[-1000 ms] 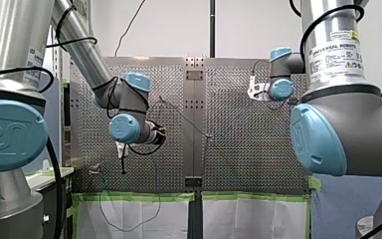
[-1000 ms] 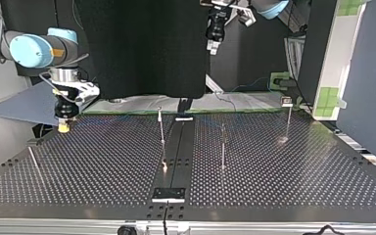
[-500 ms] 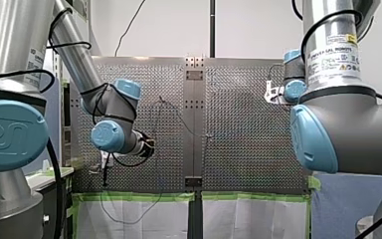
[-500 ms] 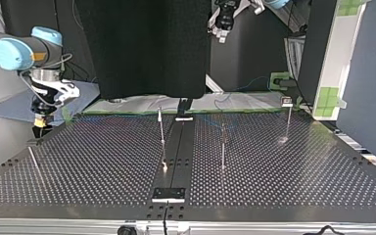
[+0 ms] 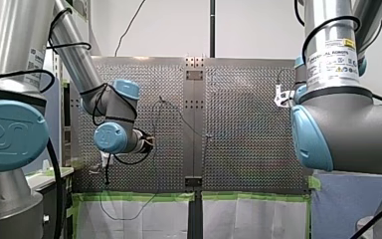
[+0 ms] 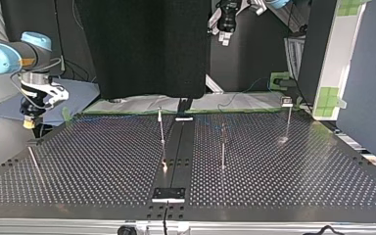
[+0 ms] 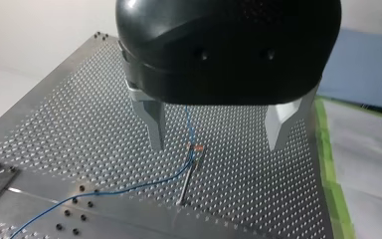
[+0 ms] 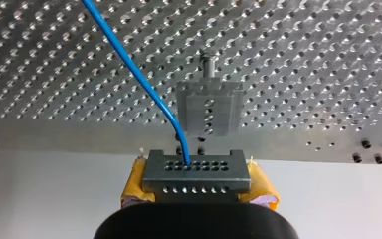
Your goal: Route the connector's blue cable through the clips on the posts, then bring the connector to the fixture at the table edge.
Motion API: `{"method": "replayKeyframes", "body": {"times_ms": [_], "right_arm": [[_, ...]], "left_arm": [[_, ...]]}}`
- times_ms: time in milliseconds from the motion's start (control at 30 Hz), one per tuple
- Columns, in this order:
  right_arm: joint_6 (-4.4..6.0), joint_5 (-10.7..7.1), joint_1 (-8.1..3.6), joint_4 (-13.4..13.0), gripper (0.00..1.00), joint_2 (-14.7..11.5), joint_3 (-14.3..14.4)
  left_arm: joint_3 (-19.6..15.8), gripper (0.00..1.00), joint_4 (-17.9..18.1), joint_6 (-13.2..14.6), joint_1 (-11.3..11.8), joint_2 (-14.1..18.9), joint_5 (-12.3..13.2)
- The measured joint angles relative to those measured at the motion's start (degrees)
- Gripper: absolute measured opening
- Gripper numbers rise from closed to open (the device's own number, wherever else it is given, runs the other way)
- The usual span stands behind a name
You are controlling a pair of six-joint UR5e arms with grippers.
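Note:
In the right wrist view my right gripper [image 8: 195, 191] is shut on the grey connector [image 8: 195, 172], with a yellow pad on each side. The blue cable [image 8: 129, 64] runs from the connector out over the perforated table. The grey fixture [image 8: 209, 112] stands just ahead of the connector, at the table's edge. In the top view my right gripper [image 6: 28, 123] hangs beyond the table's left corner. My left gripper [image 7: 216, 129] is open, high above a thin post [image 7: 189, 174]. That post's clip [image 7: 195, 151] carries the cable [image 7: 104, 193]. Nothing is between its metal fingers [image 7: 154, 124].
At least four thin posts [image 6: 161, 128] [image 6: 223, 147] [image 6: 288, 120] stand on the perforated table [image 6: 103, 161] in the top view. A dark centre strip [image 6: 176, 152] runs toward a small plate [image 6: 169, 194]. Green tape [image 5: 139, 197] and white sheeting line the front view's near table edge.
My right gripper has carried the connector toward the top view's left, past the table's corner. My left arm has swung toward the front view's left, and its gripper has risen in the top view.

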Motion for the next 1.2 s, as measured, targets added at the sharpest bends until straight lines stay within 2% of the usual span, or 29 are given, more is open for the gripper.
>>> {"method": "replayKeyframes", "body": {"times_ms": [133,300,667,900,1200], "right_arm": [[0.40,-2.03,-0.68,-0.3,0.00,0.6,-0.8],[-0.05,-4.64,-1.33,0.4,0.00,2.6,-2.8],[-0.15,-9.63,-2.92,0.6,0.00,3.7,-5.2],[-0.29,-12.51,-3.94,0.6,0.00,3.7,-5.7],[-0.29,-16.24,-5.55,0.3,0.00,3.9,-6.1]], "left_arm": [[0.0,1.00,0.1,0.0,0.0,0.0,-1.8],[0.0,1.00,0.1,0.0,0.0,0.0,-3.5],[0.0,1.00,0.4,0.1,0.0,0.0,-4.0],[0.0,1.00,-0.5,0.1,0.0,0.0,-5.4],[0.0,1.00,-0.8,0.2,0.0,0.0,-5.7]]}}
